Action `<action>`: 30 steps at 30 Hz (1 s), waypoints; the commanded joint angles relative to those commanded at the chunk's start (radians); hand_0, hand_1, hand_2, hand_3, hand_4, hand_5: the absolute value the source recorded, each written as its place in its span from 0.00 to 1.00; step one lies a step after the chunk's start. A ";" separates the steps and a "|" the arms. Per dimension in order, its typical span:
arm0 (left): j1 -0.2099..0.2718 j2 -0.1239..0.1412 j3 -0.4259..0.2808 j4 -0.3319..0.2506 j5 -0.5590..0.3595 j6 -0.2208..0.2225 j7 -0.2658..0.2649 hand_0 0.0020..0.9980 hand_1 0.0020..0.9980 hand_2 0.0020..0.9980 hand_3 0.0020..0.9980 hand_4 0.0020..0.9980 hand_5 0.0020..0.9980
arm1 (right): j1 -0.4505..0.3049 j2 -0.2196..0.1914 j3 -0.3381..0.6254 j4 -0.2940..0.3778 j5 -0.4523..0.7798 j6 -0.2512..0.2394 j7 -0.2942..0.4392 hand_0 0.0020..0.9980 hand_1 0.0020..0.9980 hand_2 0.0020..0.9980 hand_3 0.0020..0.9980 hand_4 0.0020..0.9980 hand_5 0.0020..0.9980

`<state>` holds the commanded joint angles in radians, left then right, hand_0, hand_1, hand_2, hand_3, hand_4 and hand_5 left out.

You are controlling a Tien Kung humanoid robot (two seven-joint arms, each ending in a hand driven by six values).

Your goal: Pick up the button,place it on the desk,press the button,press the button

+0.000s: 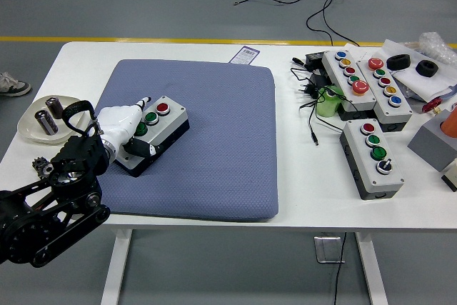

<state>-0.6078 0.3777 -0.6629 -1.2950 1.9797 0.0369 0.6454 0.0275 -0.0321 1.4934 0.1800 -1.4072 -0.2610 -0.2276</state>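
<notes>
A white table (214, 51) with a big blue-gray mat (214, 141) lying flat on it. On the left part of the mat, a gray button box (158, 128) with a black bottom, turned at a slant, with a red button (162, 108) at its far end and a green button (151, 117) next to that. Coming in from the lower left, the black left arm (50, 201) with its white left hand (120, 125) laid over the near end of the box. White fingers (140, 105) curled over the top of the box, and a dark thumb (146, 149) pressed on its near side, so the hand looks clamped on the box. Cannot tell if the box is flat on the mat or lifted a little. Left of the mat, near the table edge, a small white dish (28, 126) with two dark little tubes (48, 116) in it. Well apart on the right side of the table, a second button box (373, 156) with red and green buttons and a black knob. Behind that one, two long button boxes (368, 80) side by side, with many colored buttons. Just left of them, a green thing (330, 103) in a tangle of black wires (310, 94). At the far right, two black rings (414, 64) on white paper. A small label (246, 54) at the far edge of the mat. A shoe (13, 85) on the floor past the left end of the table.
</notes>
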 joint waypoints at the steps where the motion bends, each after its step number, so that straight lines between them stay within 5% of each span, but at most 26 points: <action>1: -0.001 0.000 -0.001 0.003 0.004 -0.009 0.000 0.05 0.15 0.25 1.00 0.89 0.15 | 0.000 0.000 0.000 0.000 0.000 0.000 0.000 0.62 0.68 0.72 0.64 0.34 0.16; 8: -0.011 -0.001 -0.008 0.020 0.025 -0.034 0.000 0.02 0.10 0.19 1.00 0.89 0.15 | 0.000 0.001 0.002 0.000 -0.002 0.000 -0.002 0.62 0.68 0.72 0.64 0.34 0.16; 9: -0.012 0.000 -0.008 0.020 0.027 -0.032 0.000 0.02 0.04 0.11 0.57 0.90 0.17 | -0.001 0.001 0.002 0.000 -0.002 0.000 -0.002 0.62 0.68 0.72 0.64 0.34 0.16; 14: -0.015 -0.001 -0.009 0.017 0.032 -0.028 0.000 0.02 0.04 0.11 0.57 0.90 0.17 | -0.002 0.001 0.004 0.000 -0.004 0.000 -0.003 0.62 0.68 0.72 0.64 0.34 0.16; 15: -0.016 -0.002 -0.009 0.017 0.030 -0.030 0.000 0.02 0.02 0.08 0.44 0.92 0.24 | -0.003 0.001 0.004 0.000 -0.005 0.000 -0.003 0.61 0.68 0.72 0.64 0.34 0.16; 20: -0.018 -0.002 -0.011 0.022 0.018 -0.032 0.000 0.02 0.02 0.08 0.44 0.92 0.24 | -0.004 0.001 0.006 0.000 -0.009 0.000 -0.003 0.61 0.68 0.72 0.64 0.34 0.16; 21: -0.018 -0.002 -0.011 0.023 0.017 -0.030 0.000 0.02 0.02 0.08 0.41 0.91 0.33 | -0.004 0.001 0.006 0.000 -0.010 0.000 -0.003 0.61 0.68 0.72 0.64 0.34 0.16; 30: -0.018 0.001 -0.009 0.014 0.040 0.012 0.000 0.02 0.02 0.07 0.38 0.89 0.25 | -0.005 0.000 0.010 0.000 -0.015 0.000 -0.003 0.61 0.68 0.72 0.64 0.34 0.16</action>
<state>-0.6259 0.3790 -0.6720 -1.2812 2.0192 0.0487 0.6454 0.0220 -0.0316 1.5037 0.1800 -1.4227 -0.2614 -0.2303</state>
